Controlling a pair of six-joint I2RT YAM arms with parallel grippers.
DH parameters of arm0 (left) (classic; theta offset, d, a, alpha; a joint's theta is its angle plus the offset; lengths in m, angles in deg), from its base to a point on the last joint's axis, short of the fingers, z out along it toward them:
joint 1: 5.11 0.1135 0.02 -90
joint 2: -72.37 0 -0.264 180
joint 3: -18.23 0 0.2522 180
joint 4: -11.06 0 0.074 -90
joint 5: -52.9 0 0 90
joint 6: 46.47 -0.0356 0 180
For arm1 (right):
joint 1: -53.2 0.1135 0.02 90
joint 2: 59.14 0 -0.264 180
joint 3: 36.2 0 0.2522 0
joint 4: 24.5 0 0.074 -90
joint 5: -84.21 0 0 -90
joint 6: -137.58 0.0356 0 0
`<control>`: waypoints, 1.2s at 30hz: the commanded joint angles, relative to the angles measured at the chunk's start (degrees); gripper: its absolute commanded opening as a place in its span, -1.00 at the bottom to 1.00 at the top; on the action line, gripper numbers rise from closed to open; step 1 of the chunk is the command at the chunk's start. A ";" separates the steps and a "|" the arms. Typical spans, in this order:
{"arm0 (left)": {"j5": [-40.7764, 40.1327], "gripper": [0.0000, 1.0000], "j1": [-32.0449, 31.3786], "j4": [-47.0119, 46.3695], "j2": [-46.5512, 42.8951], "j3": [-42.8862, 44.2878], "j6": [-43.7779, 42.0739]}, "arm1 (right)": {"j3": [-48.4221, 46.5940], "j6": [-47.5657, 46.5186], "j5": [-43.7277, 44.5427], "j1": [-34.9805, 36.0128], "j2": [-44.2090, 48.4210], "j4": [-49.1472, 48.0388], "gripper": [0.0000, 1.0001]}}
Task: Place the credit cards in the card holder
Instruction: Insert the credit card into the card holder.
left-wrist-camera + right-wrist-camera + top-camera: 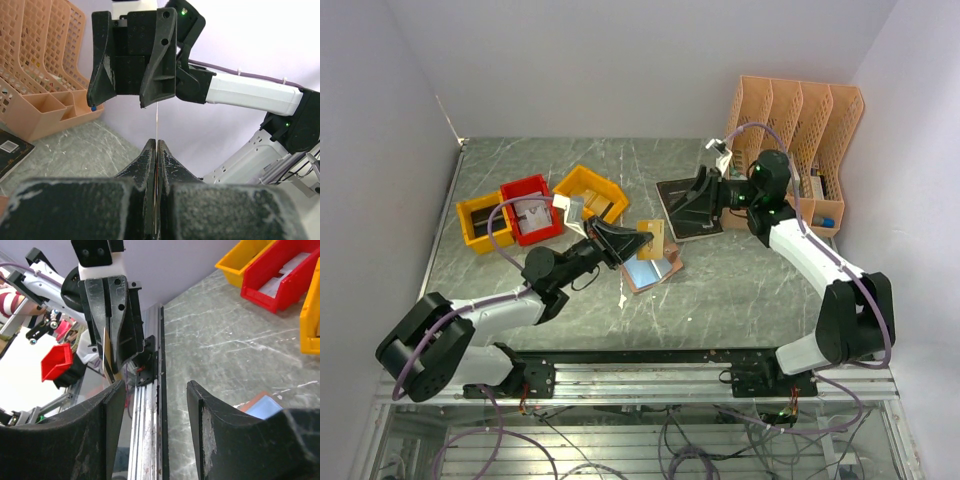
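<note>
My left gripper (638, 243) is shut on the orange-gold card (656, 238) and holds it upright above the table. In the left wrist view the card (157, 117) shows edge-on between the closed fingers (145, 165). Just below lies the tan-pink card holder (642, 285), open, with the light blue card (656, 268) on it. My right gripper (692, 195) is open and empty, above the black book, facing the left gripper. The right wrist view shows the orange-gold card (106, 357) and the light blue card (265, 407). I see no grey-silver card.
A black book (672, 190) lies at the back middle. A peach slotted file rack (800, 120) stands at the back right. Two yellow bins (480, 220) (592, 192) and a red bin (530, 208) sit at the left. The table's front rail (150, 440) is near.
</note>
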 commanded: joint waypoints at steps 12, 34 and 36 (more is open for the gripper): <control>-0.53 -0.86 -0.20 -3.64 1.44 1.01 -0.57 | 1.17 4.33 -5.41 2.40 2.20 -7.10 0.10; -0.72 -0.69 -0.32 -0.52 1.39 1.41 -1.75 | -0.09 -0.27 -4.68 5.38 -0.37 -2.67 -1.00; -2.61 -0.22 -0.31 3.32 -0.86 0.45 -2.27 | -0.63 -3.60 -3.70 5.01 -0.54 1.43 -1.00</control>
